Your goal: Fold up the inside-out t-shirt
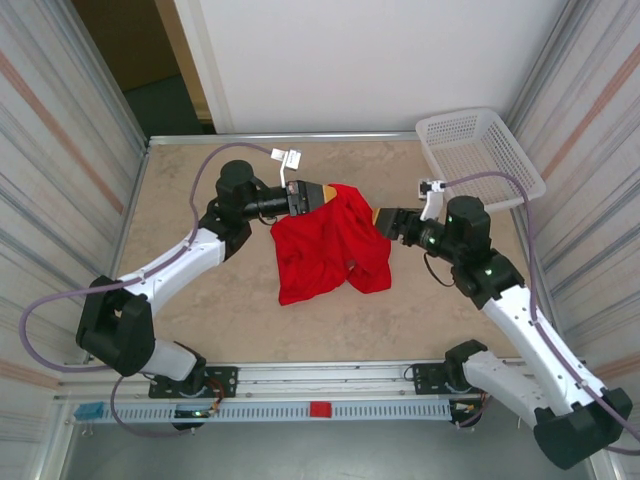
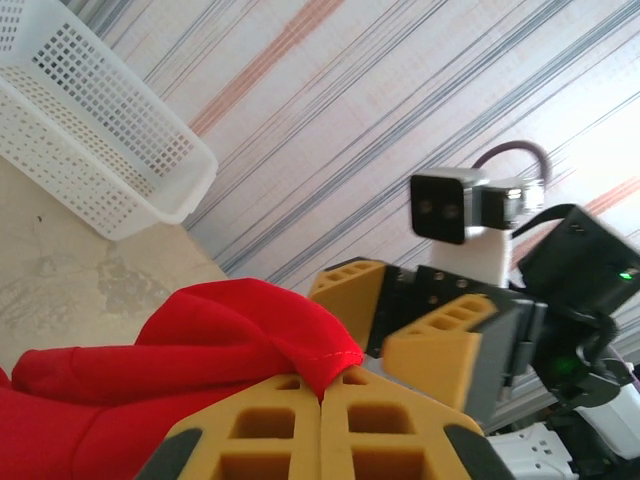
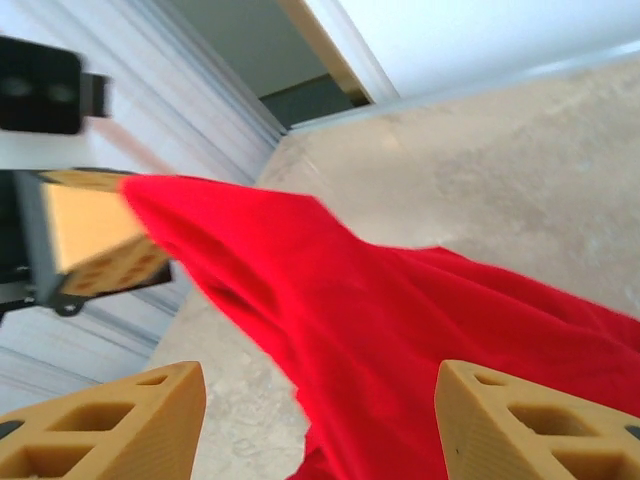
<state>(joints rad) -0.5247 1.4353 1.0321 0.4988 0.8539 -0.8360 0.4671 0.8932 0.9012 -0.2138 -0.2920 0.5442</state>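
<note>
Inside-out t-shirt, bright red, lying crumpled near the middle of the table, with its upper edge raised between the two arms and the rest draped down onto the tabletop. Left gripper at the garment's upper left corner, clenched: in the left wrist view its tan fingers meet, with a stitched fold of red hem pinched between their tips. Right gripper just beside the upper right corner, facing the left one across the cloth. Its jaws stand apart, and in the right wrist view the two tan fingertips sit wide to either side, with red cloth running between and beyond them, unclamped. Whether that cloth touches either fingertip cannot be told. White mesh basket at the far right corner of the table, well apart from the garment
</note>
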